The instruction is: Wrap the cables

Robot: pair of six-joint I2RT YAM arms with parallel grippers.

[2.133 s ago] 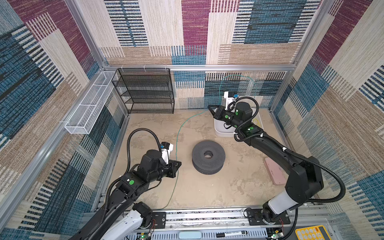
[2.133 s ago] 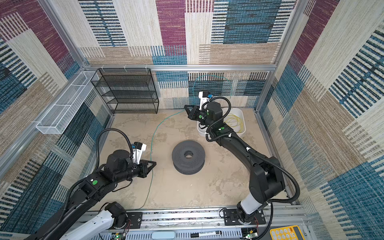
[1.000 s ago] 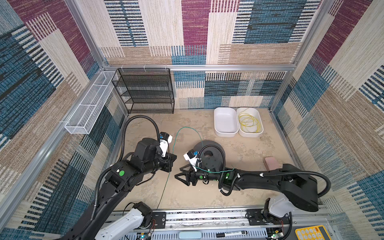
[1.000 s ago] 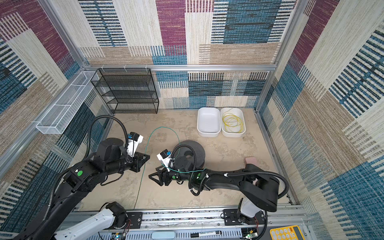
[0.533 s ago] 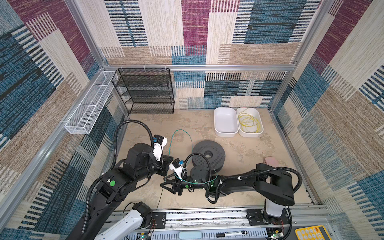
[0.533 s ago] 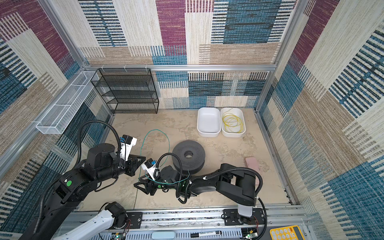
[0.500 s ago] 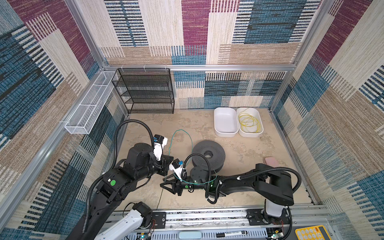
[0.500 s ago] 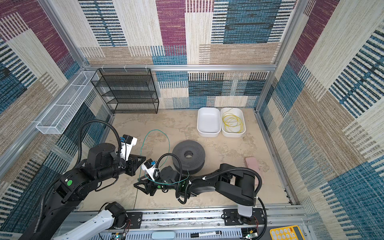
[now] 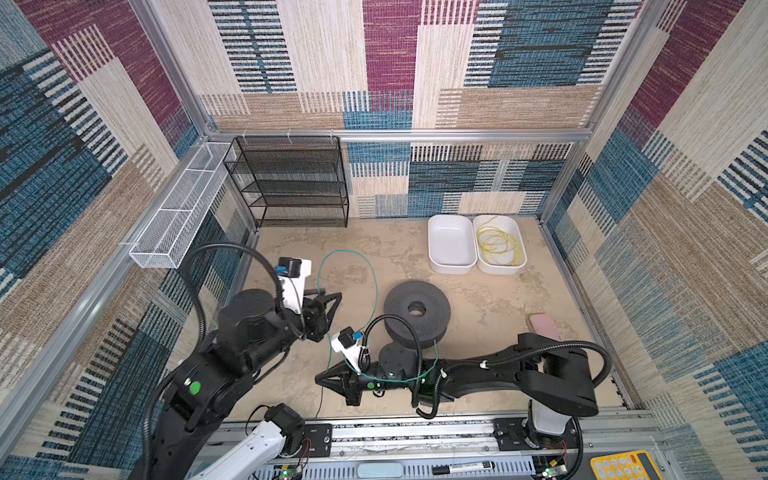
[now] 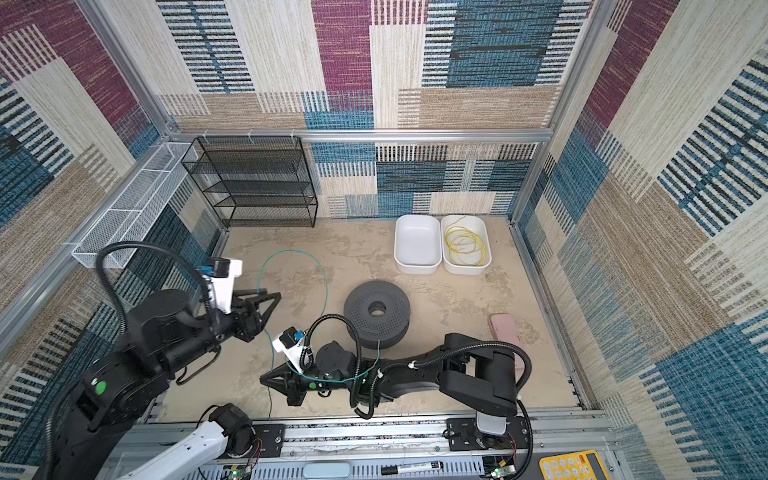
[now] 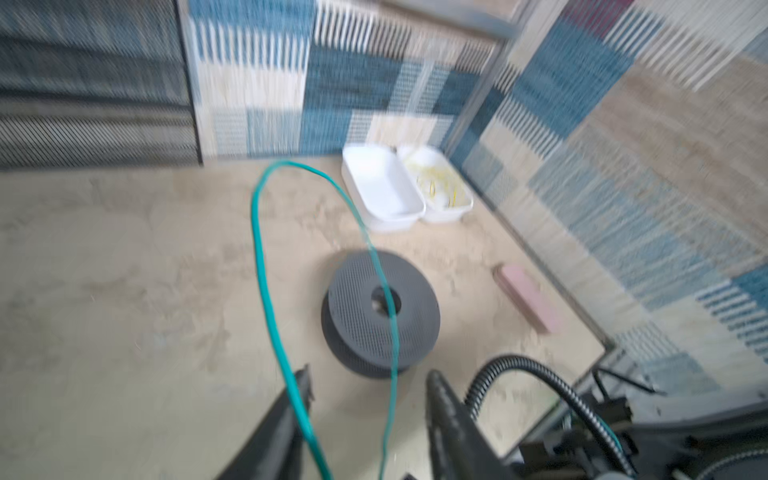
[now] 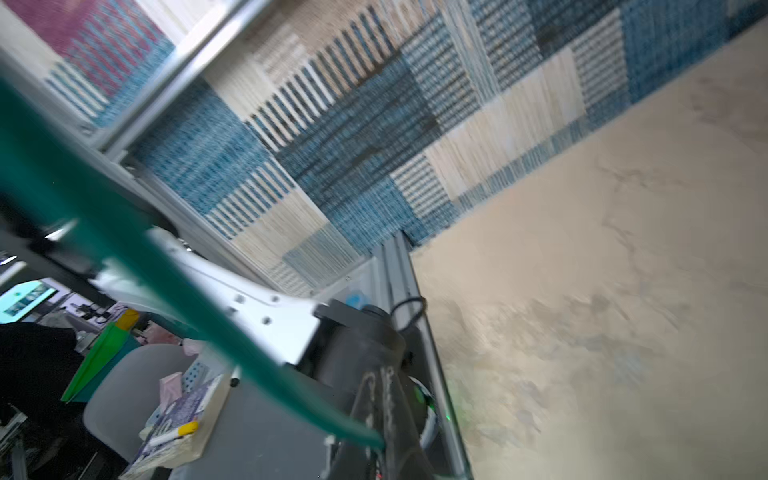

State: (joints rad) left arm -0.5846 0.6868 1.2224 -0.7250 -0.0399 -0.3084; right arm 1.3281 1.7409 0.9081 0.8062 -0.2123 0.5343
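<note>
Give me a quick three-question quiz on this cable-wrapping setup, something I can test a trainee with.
1. True or false: the yellow cable lies inside a white tray.
2. In a top view, what runs across the right arm? A) the teal cable B) the yellow cable C) a red rope
3. Fill the gap: in the left wrist view, the jaws of the left claw stand ___ (apart or together).

Key: 1 true; 2 A; 3 apart.
</note>
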